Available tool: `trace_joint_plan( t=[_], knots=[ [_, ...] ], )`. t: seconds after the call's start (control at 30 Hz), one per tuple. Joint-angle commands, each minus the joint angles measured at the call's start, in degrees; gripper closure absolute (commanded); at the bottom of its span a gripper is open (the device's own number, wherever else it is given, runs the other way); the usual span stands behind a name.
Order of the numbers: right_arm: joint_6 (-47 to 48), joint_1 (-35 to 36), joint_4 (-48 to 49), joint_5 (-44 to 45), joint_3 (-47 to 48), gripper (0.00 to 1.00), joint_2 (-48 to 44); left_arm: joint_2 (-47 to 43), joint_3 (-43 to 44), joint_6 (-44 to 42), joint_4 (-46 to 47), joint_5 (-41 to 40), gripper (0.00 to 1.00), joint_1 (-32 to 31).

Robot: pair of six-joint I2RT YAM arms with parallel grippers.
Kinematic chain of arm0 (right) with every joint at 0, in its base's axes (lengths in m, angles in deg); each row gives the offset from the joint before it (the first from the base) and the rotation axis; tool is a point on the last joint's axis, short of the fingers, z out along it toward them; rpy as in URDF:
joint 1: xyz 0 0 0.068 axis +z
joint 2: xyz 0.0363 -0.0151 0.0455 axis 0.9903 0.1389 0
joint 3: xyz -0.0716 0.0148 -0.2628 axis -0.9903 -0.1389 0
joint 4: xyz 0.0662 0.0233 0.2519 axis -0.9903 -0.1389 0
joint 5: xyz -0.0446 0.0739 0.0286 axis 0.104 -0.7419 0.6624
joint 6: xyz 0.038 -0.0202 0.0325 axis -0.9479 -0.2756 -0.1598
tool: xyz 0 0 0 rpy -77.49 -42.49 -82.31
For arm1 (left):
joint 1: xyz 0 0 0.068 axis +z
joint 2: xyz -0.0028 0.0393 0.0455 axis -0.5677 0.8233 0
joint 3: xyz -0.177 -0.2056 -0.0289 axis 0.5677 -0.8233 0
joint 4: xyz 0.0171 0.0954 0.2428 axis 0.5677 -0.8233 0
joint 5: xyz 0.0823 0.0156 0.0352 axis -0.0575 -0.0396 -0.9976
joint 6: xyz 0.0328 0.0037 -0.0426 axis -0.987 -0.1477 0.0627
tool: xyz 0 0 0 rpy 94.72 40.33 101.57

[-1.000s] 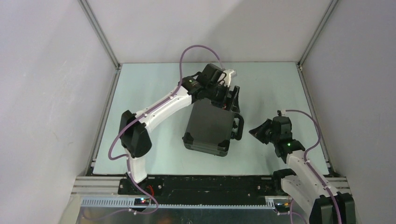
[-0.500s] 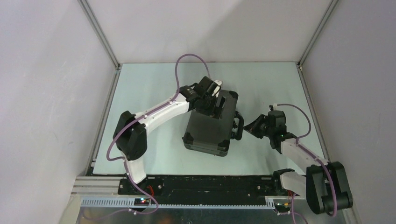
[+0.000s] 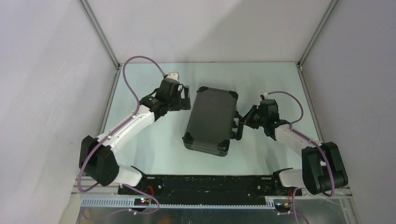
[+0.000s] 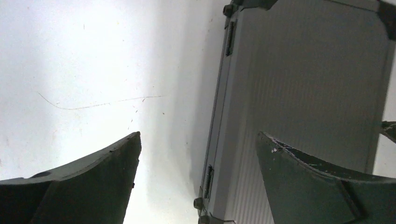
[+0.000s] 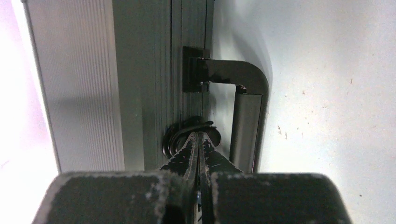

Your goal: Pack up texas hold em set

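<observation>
From above, the closed briefcase (image 3: 211,120) lies mid-frame on the counter (image 3: 154,144); the left jaws stand spread near its upper left corner, the right jaws pressed together at its handle (image 3: 239,127). Left wrist: the briefcase fills the right half. Right wrist: the tips sit at a round latch (image 5: 189,133) beside the handle.

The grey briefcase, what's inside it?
Nothing inside shows: the briefcase lies shut and flat on the table, its lid covering whatever it holds. Only its black handle sticks out.

Closed dark grey briefcase (image 3: 211,119) lying flat
</observation>
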Motion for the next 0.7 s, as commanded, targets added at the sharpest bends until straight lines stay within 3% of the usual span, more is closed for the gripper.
trace_joint_plan(
  t=[0.0, 0.2, 0.67],
  knots=[
    [4.55, 1.72, -6.03, 4.36, 5.28, 1.0, 3.29, 0.82, -2.81, 2.72, 5.26, -2.5, 0.03, 0.5],
    [6.69, 3.91, -11.06, 8.62, 8.57, 1.0, 5.36, 3.24, -4.5, 2.99, 8.27, -1.26, 0.04, 0.61],
    [6.63, 4.28, -9.1, 7.29, 9.08, 1.0, 9.79, 6.68, -4.82, 2.75, 10.33, -0.18, 0.04, 0.59]
  ],
)
